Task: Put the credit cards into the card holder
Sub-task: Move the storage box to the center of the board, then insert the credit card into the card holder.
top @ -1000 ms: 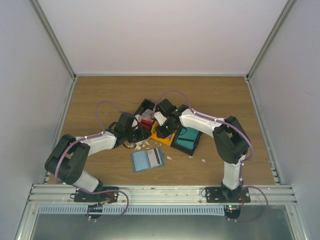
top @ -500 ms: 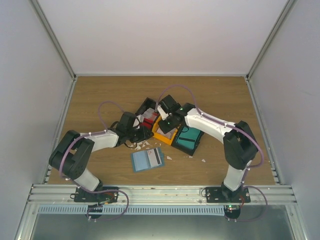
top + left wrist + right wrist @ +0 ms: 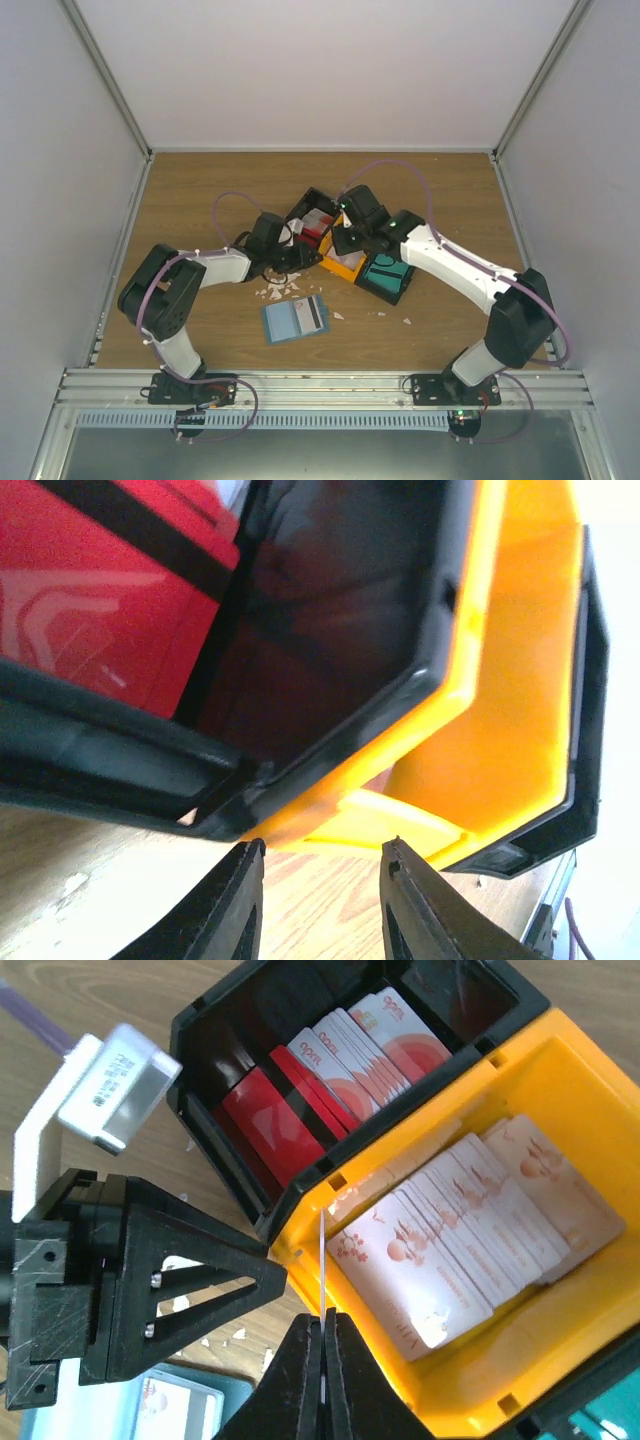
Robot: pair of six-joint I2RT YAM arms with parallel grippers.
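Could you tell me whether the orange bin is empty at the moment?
No, the orange bin holds a row of pale credit cards with pink print.

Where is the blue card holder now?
Top view: the card holder lies on the table, near the middle, just on the robot's side of the bins.

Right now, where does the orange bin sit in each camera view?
Top external: orange bin at table centre.
Left wrist: the bin fills the right half.
Right wrist: the bin is centre-right, holding pale cards.
Shared landmark: adjoining black bin with red cards.
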